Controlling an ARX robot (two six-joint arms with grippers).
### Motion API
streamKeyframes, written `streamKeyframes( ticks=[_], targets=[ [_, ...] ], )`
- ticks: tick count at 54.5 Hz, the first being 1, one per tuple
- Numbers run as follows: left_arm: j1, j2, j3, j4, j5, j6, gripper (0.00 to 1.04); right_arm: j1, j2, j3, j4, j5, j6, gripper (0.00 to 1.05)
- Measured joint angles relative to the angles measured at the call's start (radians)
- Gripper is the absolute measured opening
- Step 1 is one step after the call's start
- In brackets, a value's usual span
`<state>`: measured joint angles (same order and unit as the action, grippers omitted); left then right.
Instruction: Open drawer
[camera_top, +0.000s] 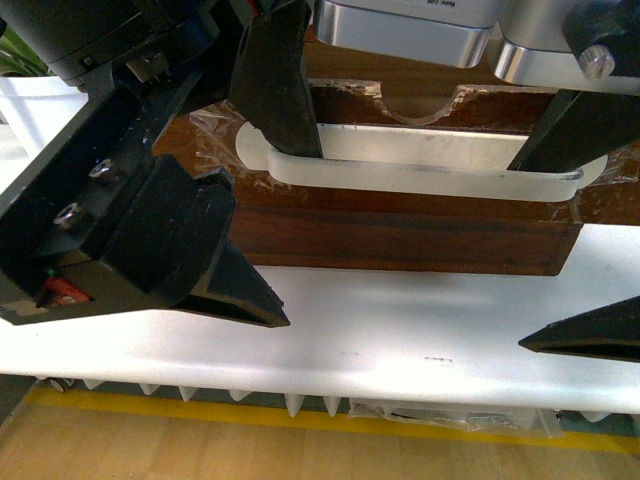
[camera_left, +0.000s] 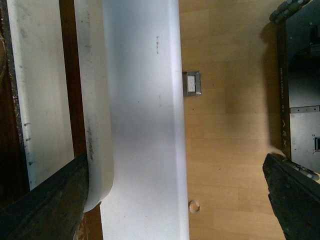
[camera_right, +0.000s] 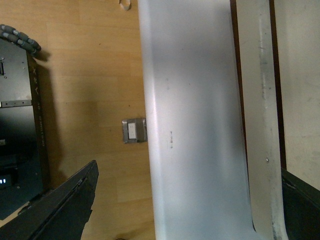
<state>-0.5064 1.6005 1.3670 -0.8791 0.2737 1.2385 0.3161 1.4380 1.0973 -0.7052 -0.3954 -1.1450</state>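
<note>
Front view shows the drawer sitting on the white table, its white handle facing the robot. Left end effector and right end effector both gape wide, each straddling a handle end, one jaw seemingly hooked behind it, the other over the table.

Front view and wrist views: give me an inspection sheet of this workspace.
surface: white table, drawer standing on it.
job's things: drawer, dark wood; white handle taped on; notch in rim.
clutter: potted plant in a white pot, at the left.
claws: left claw and right claw both open, each with one finger at the handle's gap, the other out front.
cables: ribbed grey sleeve by the dark base.
surroundings: wood floor, metal floor plate, yellow line.
</note>
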Motion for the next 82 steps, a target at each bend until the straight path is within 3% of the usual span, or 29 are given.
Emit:
streamKeyframes(
  ticks=[38,52,65,76,82],
  targets=[
    [-0.005,-0.134,-0.086,0.228,0.02,-0.092,0.99,-0.008,-0.113,-0.036,0.094,-0.043,0.07,0.96],
    [0.011,-0.22,-0.14,0.405,0.032,-0.168,0.99,-0.066,-0.239,-0.119,0.257,-0.086,0.142,0.96],
    [0.053,-0.357,-0.323,0.76,-0.066,-0.352,0.99,-0.156,-0.43,-0.275,0.478,-0.117,0.303,0.96],
    [0.112,-0.504,-0.546,1.045,-0.259,-0.549,0.99,-0.261,-0.626,-0.462,0.659,-0.082,0.482,0.96],
    [0.141,-0.611,-0.67,1.126,-0.346,-0.682,0.99,-0.33,-0.735,-0.543,0.7,-0.065,0.587,0.96]
  ],
)
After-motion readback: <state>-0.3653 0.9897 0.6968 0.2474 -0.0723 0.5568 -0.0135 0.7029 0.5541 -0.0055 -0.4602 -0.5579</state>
